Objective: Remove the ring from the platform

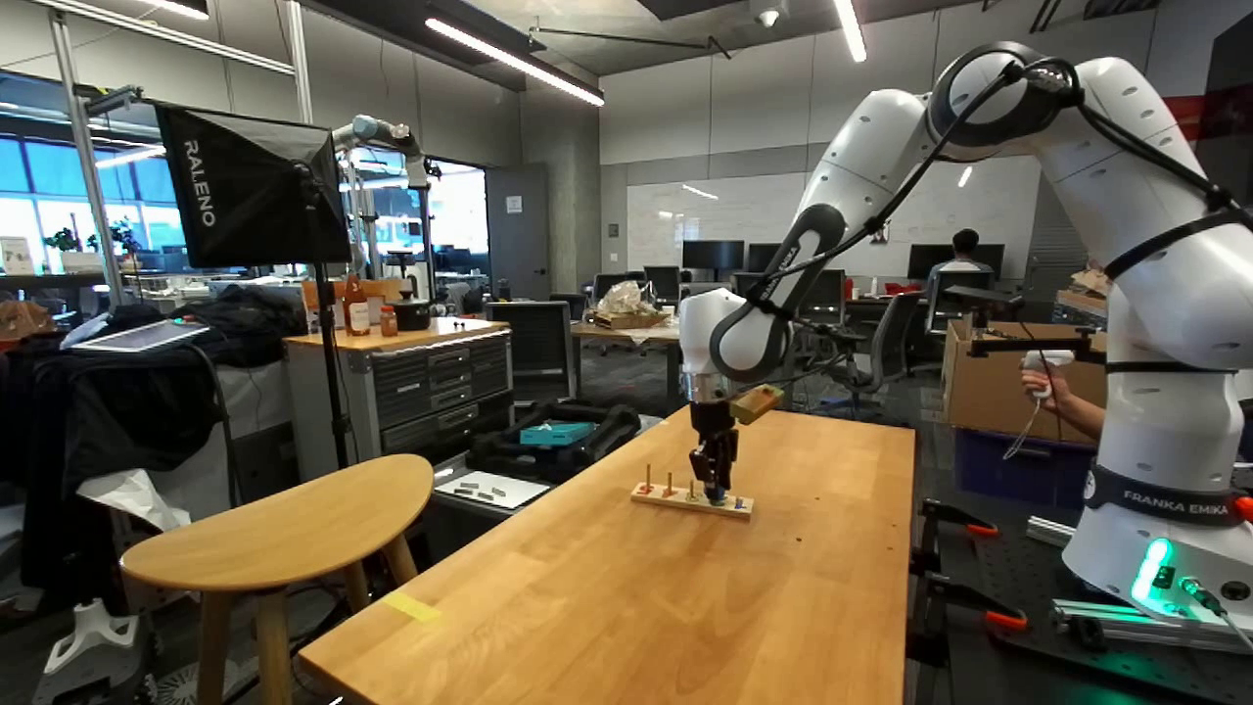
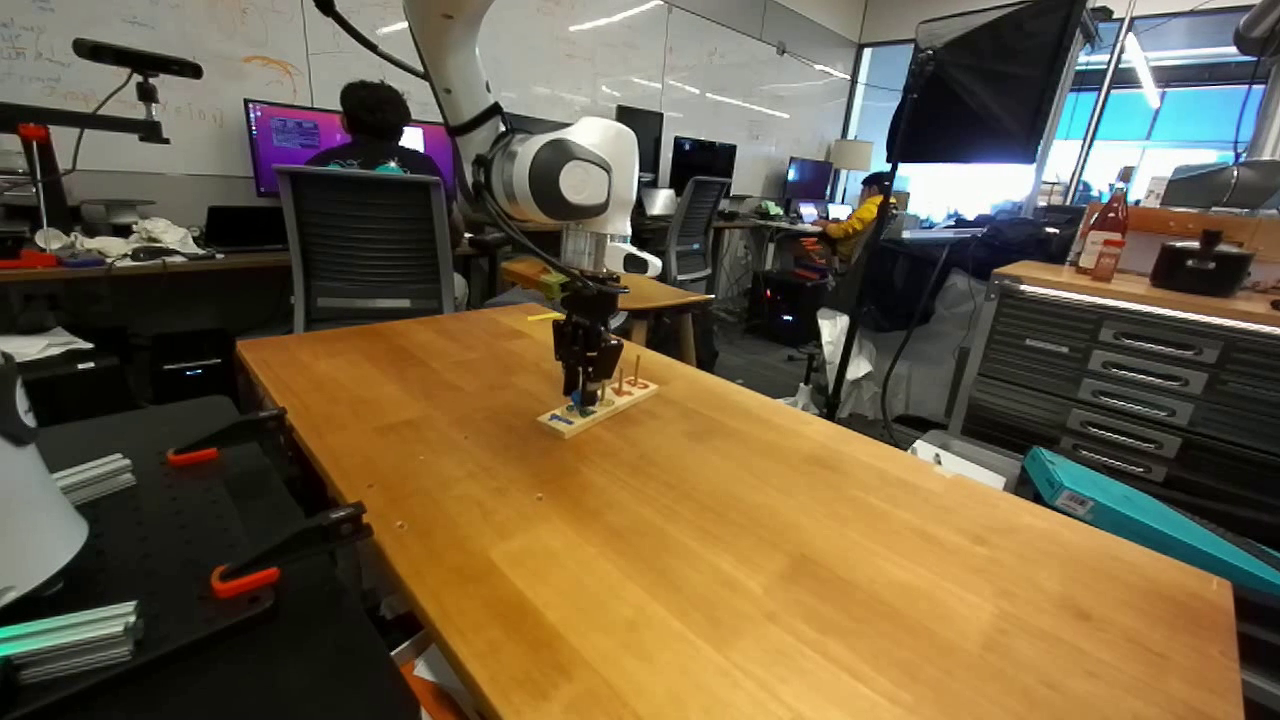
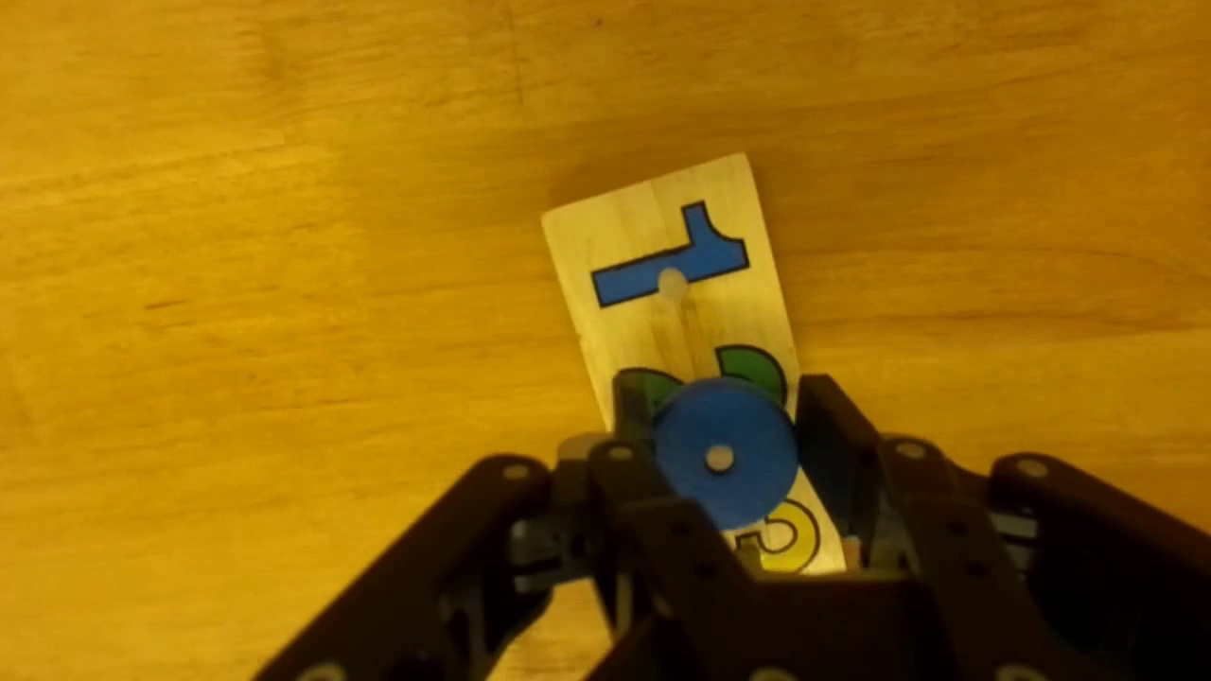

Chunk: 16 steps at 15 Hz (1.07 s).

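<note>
Wrist view: what did the gripper (image 3: 724, 416) have hold of?

"A blue ring (image 3: 757, 445). The fingers (image 3: 837, 435) stood drawn in on its rim, one at each side, parted only by its width."

"And where was that ring?"

"Over the platform (image 3: 634, 331), covering part of a green figure (image 3: 757, 367) that lay between a blue 1 (image 3: 634, 282) and part of a yellow figure (image 3: 806, 534). Whether its underside touched the platform, I couldn't tell."

"Any brands?"

"In an exterior view, RALENO ran down a black lamp hood (image 1: 255, 196), and FRANKA EMIKA was printed on the robot's base (image 1: 1145, 519)."

"And the whiteboard (image 2: 225, 75)?"

"Handwritten, in an exterior view, but too faint for me to read. The teal box (image 2: 1130, 510) had a label too small to make out."
</note>
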Available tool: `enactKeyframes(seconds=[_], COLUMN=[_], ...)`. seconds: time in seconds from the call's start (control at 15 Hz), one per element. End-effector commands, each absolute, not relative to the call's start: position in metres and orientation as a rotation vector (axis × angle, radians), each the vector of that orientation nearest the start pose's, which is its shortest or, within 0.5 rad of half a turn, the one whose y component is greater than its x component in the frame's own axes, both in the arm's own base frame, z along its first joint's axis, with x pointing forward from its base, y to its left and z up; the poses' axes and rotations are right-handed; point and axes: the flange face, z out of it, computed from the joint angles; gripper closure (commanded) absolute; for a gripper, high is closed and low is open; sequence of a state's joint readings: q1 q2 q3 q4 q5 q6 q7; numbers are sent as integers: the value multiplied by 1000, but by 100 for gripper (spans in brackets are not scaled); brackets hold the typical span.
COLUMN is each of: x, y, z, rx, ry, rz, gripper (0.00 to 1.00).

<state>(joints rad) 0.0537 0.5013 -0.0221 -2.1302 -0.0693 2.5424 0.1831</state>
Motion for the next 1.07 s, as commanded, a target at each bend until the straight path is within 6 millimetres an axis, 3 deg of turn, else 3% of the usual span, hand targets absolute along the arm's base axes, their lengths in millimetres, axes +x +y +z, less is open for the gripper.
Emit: enactKeyframes(seconds=[0.0,0.27,0.47,0.67,1.0], x=[573,587,599,602,590], y=[33,24,-16,-58,-101], z=[210,254,268,256,201], rx=[-3190,-3208,-3245,-3284,-3323], ry=[106,136,247,357,477], rz=[35,-98,-171,-156,-6], gripper=[78,78,78,78,78])
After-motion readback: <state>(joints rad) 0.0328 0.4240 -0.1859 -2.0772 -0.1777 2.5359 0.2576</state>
